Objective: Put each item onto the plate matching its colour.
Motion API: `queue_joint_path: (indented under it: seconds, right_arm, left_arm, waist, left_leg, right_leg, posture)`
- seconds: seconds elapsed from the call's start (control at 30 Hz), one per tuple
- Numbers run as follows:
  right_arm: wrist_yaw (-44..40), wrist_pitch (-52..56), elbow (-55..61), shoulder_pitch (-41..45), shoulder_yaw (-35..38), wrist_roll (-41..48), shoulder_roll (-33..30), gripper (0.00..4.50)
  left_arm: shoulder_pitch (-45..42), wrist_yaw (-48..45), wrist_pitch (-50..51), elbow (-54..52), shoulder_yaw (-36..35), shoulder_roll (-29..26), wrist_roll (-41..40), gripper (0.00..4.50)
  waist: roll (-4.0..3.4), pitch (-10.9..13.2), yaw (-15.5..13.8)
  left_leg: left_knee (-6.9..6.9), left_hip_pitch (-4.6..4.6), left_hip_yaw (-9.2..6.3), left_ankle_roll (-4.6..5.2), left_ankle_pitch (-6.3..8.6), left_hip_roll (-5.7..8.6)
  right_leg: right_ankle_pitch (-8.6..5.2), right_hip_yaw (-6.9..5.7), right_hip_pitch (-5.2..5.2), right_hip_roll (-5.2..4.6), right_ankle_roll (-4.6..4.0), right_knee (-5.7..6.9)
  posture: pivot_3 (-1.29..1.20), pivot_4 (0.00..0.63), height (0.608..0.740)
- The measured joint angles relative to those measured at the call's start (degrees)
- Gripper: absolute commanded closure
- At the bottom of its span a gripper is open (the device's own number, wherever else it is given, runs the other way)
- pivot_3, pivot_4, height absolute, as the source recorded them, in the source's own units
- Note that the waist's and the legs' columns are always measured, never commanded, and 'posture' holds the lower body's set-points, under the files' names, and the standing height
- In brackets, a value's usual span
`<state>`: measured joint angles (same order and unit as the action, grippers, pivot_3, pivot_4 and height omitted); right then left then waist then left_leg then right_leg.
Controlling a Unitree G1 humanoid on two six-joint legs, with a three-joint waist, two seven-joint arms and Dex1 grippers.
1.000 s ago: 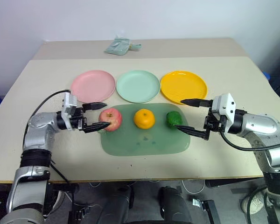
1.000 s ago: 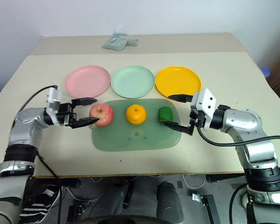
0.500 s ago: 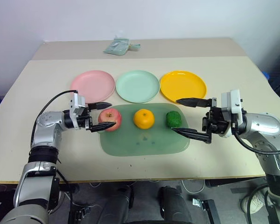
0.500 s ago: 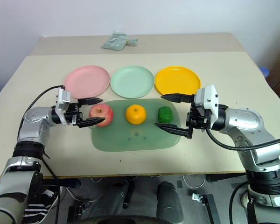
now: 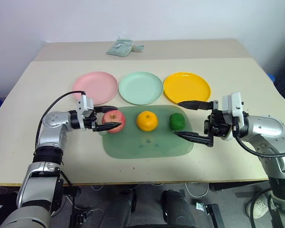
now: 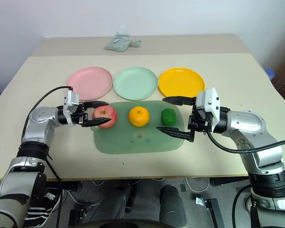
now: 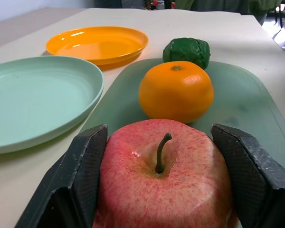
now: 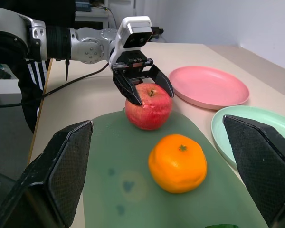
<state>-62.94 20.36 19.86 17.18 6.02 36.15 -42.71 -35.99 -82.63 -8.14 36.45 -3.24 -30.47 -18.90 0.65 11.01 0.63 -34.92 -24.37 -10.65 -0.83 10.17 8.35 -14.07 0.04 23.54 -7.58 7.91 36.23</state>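
Lying on one mat (image 5: 147, 145) are three fruits; three plates (image 5: 140, 87) wait behind. Left end effector (image 5: 110, 118) clamps the apple (image 5: 115, 120); right end effector (image 5: 194, 119) gapes wide, empty.

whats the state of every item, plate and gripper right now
apple: on the mat, clamped between the left gripper's fingers
mandarin: loose on the mat
green ball: loose on the mat
pink plate: empty
mint green plate: empty
yellow-orange plate: empty
left gripper: shut on the apple
right gripper: open wide, holding nothing
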Motion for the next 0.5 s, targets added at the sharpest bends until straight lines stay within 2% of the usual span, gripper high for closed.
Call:
queue_joint_path:
  seconds: [0.13, 0.23, 0.5]
  right_arm:
    - [0.56, -0.16, -1.18, 0.8, 0.0, -0.33, 0.72, 0.0]
    - [0.74, -0.76, -1.83, 1.39, -0.08, -1.11, 1.26, 0.0]
    - [1.3, -2.33, -4.03, 3.26, -1.1, -3.0, 2.7, 0.0]
  left_arm:
    - [-0.81, 3.6, 1.51, 1.96, -2.3, 0.16, -0.95, 1.55]
    - [-5.18, 10.73, 0.64, 6.18, -4.92, 0.82, -0.85, 1.55]
    - [-17.3, 37.37, -8.6, 20.8, -9.12, 1.82, 4.49, 1.55]
  waist:
    - [0.03, 0.02, 0.06]
    - [0.04, 0.03, -0.08]
    - [0.07, 0.03, 0.15]
  left_leg:
    - [0.0, -0.02, -0.02, 0.0, 0.0, 0.0]
    - [-0.03, -0.03, -0.06, 0.0, 0.0, 0.0]
    - [-0.05, -0.05, -0.02, 0.02, 0.0, 0.05]
  right_leg:
    - [0.0, 0.0, 0.04, 0.02, 0.0, 0.0]
    - [0.01, -0.05, 0.02, 0.03, 0.02, 0.01]
    - [0.14, -0.06, 0.0, 0.01, 0.26, -0.05]
  posture:
    - [0.0, 0.15, 0.74]
    - [0.0, 0.15, 0.74]
    - [0.0, 0.15, 0.74]
